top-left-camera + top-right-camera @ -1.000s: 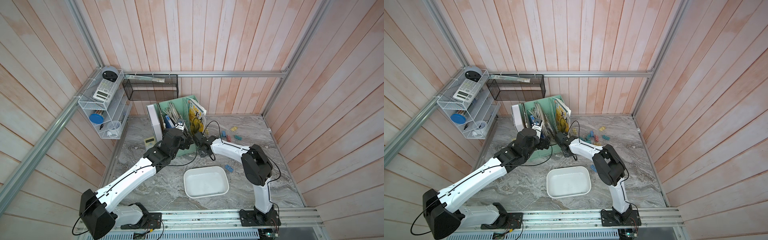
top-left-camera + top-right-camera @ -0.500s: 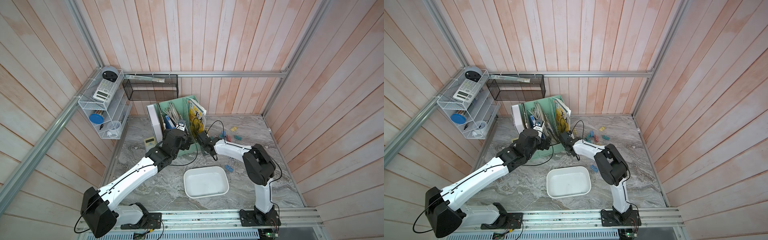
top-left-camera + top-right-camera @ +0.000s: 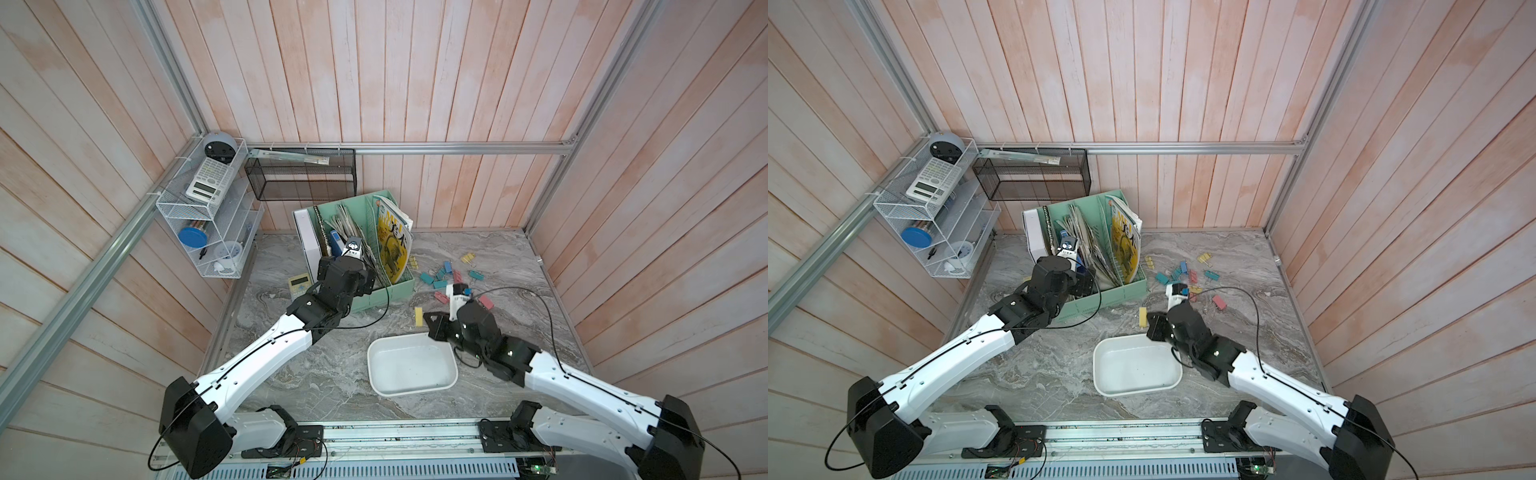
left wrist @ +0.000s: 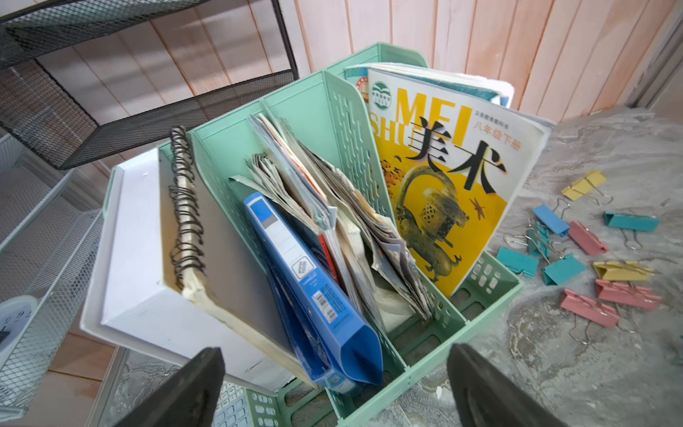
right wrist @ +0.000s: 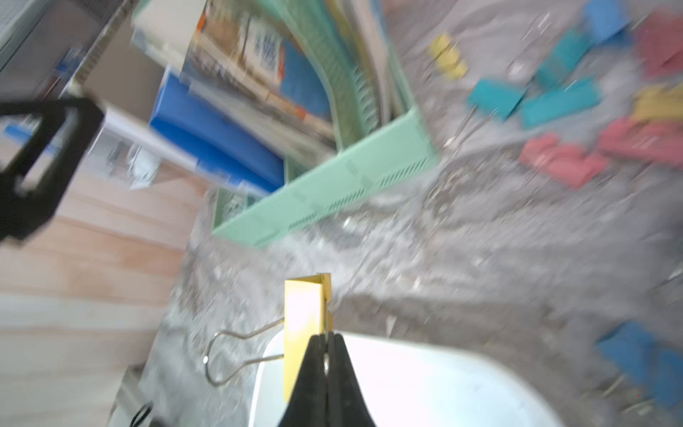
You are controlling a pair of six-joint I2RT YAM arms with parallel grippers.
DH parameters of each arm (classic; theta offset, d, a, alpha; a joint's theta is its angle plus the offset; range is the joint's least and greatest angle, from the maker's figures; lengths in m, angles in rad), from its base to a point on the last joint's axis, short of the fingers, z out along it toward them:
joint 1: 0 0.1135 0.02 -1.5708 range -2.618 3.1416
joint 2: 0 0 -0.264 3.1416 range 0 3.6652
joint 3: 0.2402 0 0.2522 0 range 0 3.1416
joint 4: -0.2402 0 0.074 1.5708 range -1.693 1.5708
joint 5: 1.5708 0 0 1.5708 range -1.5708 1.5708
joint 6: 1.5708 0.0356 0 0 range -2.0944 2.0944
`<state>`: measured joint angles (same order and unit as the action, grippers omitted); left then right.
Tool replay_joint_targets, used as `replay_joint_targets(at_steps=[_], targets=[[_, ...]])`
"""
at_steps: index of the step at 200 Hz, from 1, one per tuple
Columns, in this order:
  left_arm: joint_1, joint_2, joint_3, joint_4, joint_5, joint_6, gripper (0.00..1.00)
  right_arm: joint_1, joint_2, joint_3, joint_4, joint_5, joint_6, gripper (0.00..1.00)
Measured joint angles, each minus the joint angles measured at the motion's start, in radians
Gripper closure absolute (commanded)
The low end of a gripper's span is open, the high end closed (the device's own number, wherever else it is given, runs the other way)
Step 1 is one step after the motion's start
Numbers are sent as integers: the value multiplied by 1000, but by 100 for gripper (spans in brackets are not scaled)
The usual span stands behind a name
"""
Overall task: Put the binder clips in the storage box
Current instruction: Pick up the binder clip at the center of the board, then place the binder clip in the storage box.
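The box (image 3: pixel 415 390) lies nearest on the table (image 3: pixel 324 374). At its far rim the right gripper (image 5: pixel 327 336) is pinched tight on one yellow clip (image 5: pixel 305 325), whose wire handle sticks out sideways. Both top views show that clip (image 3: pixel 419 317) (image 3: pixel 1143 318) just beyond the rim. Only the blurred right wrist view shows what look like two blue clips (image 5: pixel 635 355) beside the box; from above the right arm (image 3: pixel 582 382) hides them.

Farther off, the loose clips (image 4: pixel 587 258) lie scattered beside the organizer (image 4: pixel 480 332). The left wrist view gives about ten: four teal, three pink, two yellow, one blue. The left gripper (image 4: pixel 334 353) hangs wide open and empty at the organizer's front. Only there can the yellow book (image 4: pixel 443 185) be read: "MEI SHU 美术".
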<state>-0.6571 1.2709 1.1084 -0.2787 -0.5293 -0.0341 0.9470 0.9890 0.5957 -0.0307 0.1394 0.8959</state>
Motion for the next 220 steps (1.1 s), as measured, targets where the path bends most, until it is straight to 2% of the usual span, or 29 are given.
replay_joint_targets(at_steps=[24,42,92,126,220], targets=[[6,-16,-4,13,1,-13,0,194,7,-92,52,53,147,100],[5,-16,-8,14,1,-14,0,253,39,-142,119,90,237,100],[-8,0,-11,16,-1,-7,0,257,306,-147,281,103,341,100],[-34,5,-23,24,-14,22,0,257,437,-97,307,107,357,100],[-52,8,-28,33,-37,53,0,257,571,-46,404,98,385,100]])
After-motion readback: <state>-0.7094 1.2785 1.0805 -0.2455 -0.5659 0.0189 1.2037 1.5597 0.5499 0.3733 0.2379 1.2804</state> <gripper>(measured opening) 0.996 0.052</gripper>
